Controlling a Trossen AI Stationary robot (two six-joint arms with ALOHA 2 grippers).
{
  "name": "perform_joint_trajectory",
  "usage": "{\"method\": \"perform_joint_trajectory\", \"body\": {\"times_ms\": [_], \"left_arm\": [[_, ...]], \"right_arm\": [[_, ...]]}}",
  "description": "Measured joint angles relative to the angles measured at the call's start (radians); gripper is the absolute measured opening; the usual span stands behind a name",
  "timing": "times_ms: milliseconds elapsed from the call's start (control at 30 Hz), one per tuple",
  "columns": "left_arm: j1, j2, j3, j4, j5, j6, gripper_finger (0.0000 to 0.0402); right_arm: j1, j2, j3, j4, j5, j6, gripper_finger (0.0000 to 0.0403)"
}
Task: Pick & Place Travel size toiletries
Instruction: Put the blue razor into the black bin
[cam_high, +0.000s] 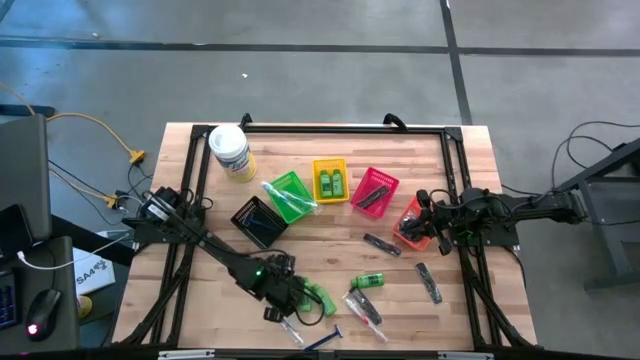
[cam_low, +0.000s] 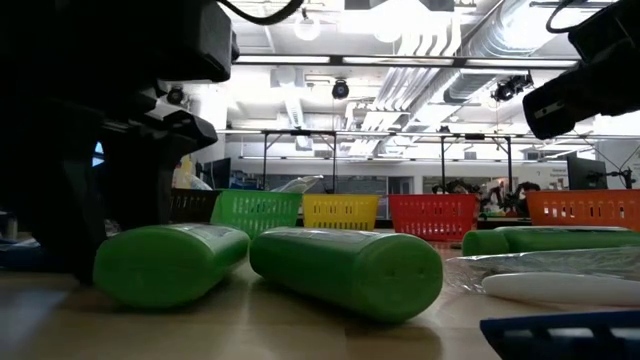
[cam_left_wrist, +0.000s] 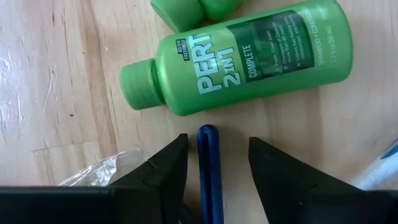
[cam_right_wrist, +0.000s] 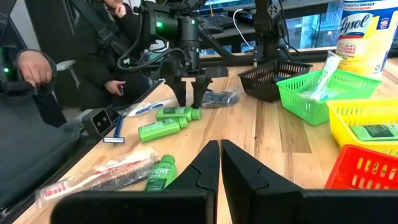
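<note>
L gripper (cam_left_wrist: 217, 163) is down at the near edge of the table (cam_high: 460, 190), left of centre. Fingers (cam_left_wrist: 163, 163) are parted, a moderate gap, straddling a slim blue handle (cam_left_wrist: 208, 168); it looks like a razor, can't confirm. Handle runs between the fingers w/ clear gaps both sides, so released, not gripped. Green mini bottle (cam_left_wrist: 239, 53), "Pert 2in1" label, lies on its side just past the fingertips, apart from them, cap pointing left in the scene. 2nd green bottle (cam_left_wrist: 186, 9) sits just beyond it; in the low view the pair lie side by side, caps away from the cam. Crinkly clear wrapper (cam_left_wrist: 102, 171) is beside the L finger. R gripper (cam_right_wrist: 220, 163) is clenched, fingertips nearly touching, nothing between them; it hovers at the right side, just by the orange basket (cam_high: 410, 222). Other toiletries: another green bottle (cam_high: 370, 281) near centre, dark combs (cam_high: 428, 282) right of it, wrapped tube (cam_high: 366, 310) and blue razor (cam_high: 322, 341) at the near edge. Already binned: 2 green bottles in the yellow basket (cam_high: 330, 165), clear tube in the green basket (cam_high: 283, 183), dark item in the red basket (cam_high: 385, 182). Black basket (cam_high: 248, 215) contents unclear. White tub (cam_high: 229, 150) is at far left.
</note>
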Motion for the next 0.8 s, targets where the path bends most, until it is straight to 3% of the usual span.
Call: {"method": "perform_joint_trajectory", "body": {"times_ms": [133,400,600,800], "left_arm": [[0.001,0.000,0.000,-0.001,0.019,-0.005,0.0133],[0.001,0.002,-0.001,0.009,0.060,0.007,0.0019],[-0.007,0.000,0.041,-0.022,0.105,0.093,0.0032],[-0.029,-0.014,0.182,-0.097,0.150,0.185,0.0022]], "right_arm": [[0.000,0.000,0.000,0.000,-0.001,0.000,0.0009],[0.000,0.000,-0.001,0.000,-0.001,0.000,0.0009],[0.000,0.000,-0.001,0.000,-0.001,0.000,0.0009],[0.000,0.000,-0.001,0.007,-0.002,0.000,0.0009]]}}
